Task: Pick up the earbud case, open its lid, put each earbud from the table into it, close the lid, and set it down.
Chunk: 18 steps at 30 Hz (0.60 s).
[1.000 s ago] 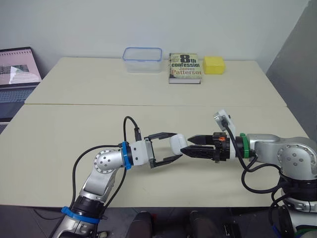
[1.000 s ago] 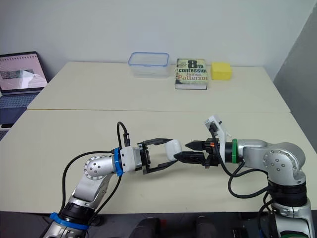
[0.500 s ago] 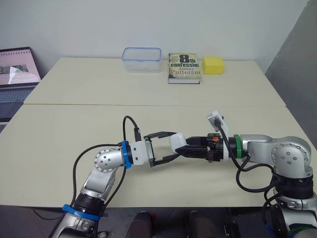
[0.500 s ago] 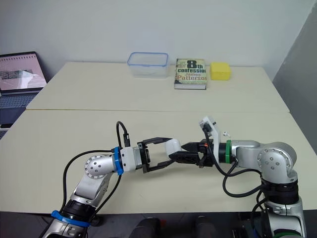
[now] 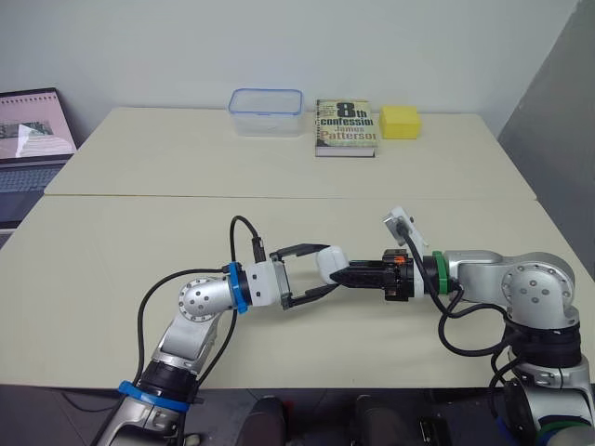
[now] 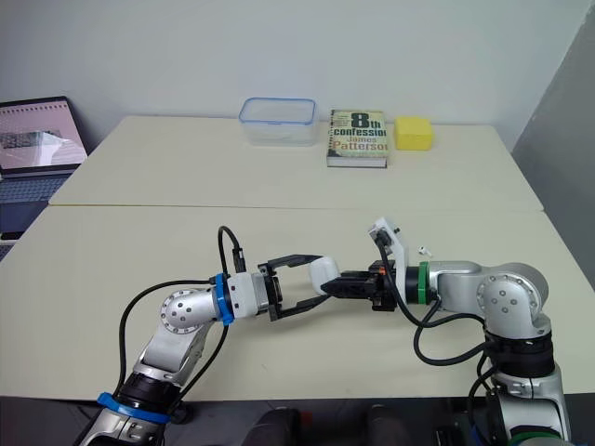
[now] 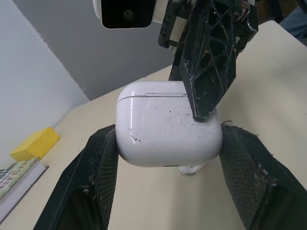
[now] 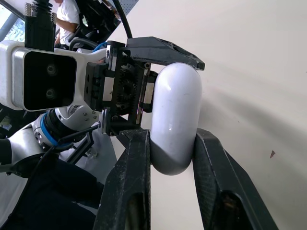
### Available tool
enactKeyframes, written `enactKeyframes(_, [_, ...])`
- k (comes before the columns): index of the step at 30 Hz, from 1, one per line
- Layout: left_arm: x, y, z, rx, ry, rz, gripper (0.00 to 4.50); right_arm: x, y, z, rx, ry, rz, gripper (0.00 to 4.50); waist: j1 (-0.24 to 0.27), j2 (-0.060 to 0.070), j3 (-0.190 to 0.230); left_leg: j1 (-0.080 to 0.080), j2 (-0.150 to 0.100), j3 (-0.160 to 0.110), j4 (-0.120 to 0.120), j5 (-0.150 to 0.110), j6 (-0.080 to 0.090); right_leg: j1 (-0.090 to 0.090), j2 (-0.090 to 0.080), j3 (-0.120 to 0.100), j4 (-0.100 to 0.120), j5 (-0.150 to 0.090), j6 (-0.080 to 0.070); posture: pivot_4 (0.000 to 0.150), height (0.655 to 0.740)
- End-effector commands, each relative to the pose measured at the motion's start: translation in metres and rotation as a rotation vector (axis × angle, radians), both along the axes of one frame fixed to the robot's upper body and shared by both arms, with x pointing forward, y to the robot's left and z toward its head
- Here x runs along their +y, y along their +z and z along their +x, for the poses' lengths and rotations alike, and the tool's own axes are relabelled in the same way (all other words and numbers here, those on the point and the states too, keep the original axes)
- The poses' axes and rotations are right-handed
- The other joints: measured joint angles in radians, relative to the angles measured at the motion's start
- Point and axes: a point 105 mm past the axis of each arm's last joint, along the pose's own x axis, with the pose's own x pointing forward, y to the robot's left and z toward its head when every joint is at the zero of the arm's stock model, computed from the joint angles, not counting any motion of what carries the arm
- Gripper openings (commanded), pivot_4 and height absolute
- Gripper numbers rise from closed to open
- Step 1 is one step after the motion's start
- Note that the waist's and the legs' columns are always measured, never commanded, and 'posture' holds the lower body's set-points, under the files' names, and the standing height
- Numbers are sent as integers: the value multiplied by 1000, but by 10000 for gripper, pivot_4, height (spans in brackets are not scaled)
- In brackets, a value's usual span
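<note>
Left gripper [image 5: 325, 270] clamps the earbud case [image 5: 329, 261] above the table [image 5: 139, 232]. Its lid end faces the right gripper [image 5: 341, 276], which pinches that end and sits nearer the lid.

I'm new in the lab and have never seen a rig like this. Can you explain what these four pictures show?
This is a humanoid robot with two arms, each ending in a gripper of two black fingers. The two wide pictures come from a camera on its head, looking down over the arms. The two close-ups come from cameras on its wrists, looking along the fingers. The left gripper holds a white rounded earbud case off the cream table, and the right gripper pinches the case's free end. At the table's far side lie a clear plastic box with a blue rim, a paperback book and a yellow block. An open laptop sits far left.
</note>
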Motion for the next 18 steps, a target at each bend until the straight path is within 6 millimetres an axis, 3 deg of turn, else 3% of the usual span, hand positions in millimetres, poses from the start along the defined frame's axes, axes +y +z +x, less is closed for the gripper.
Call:
enactKeyframes(1, [-4, 12, -1, -14, -23, -54, 27462, 2, 11, 0, -33, 26, 14, 7938, 0, 0, 0, 0, 0, 0, 0, 0, 0, 0, 0, 0, 0, 0, 0, 1500, 7377])
enactKeyframes(2, [-4, 13, -1, -9, -22, -61, 27462, 2, 12, 0, -35, 29, 11, 7938, 0, 0, 0, 0, 0, 0, 0, 0, 0, 0, 0, 0, 0, 0, 0, 1500, 7377])
enactKeyframes(3, [-4, 14, 0, -2, -22, -65, 34813, 1, 12, 1, -35, 30, 8, 7937, 0, 0, 0, 0, 0, 0, 0, 0, 0, 0, 0, 0, 0, 0, 0, 1500, 7377])
enactKeyframes(7, [2, 9, 7, 38, -17, 10, 45000, -1, 16, 4, -52, 37, -14, 7930, -1, 0, 0, 0, 0, 0, 0, 0, 0, 0, 0, 0, 0, 0, 0, 1500, 7377])
enactKeyframes(9, [9, 2, 16, 150, 17, 53, 45000, -5, 20, 7, -71, 44, -43, 7929, -2, 0, 0, 0, 0, 0, 0, 0, 0, 0, 1, 0, 0, 0, 0, 1500, 7377])
enactKeyframes(12, [24, -10, 32, 487, 113, 47, 45000, -12, 24, 8, -129, 72, -130, 7928, -5, 0, 1, 0, 0, 0, 0, 0, 0, 0, 1, 0, 0, 0, 0, 1500, 7377])
enactKeyframes(15, [29, -13, 20, 719, 65, 112, 45000, -18, 22, 7, -255, 142, -292, 7928, -9, 1, 3, -1, 1, -1, 0, 0, 1, -1, 2, -1, -1, 0, 0, 1500, 7377])
enactKeyframes(18, [24, -6, 2, 811, -20, 210, 45000, -23, 19, 5, -395, 246, -434, 7928, -12, 1, 4, -2, 1, -2, -1, 0, 1, -2, 2, -2, -1, 0, 0, 1500, 7377])
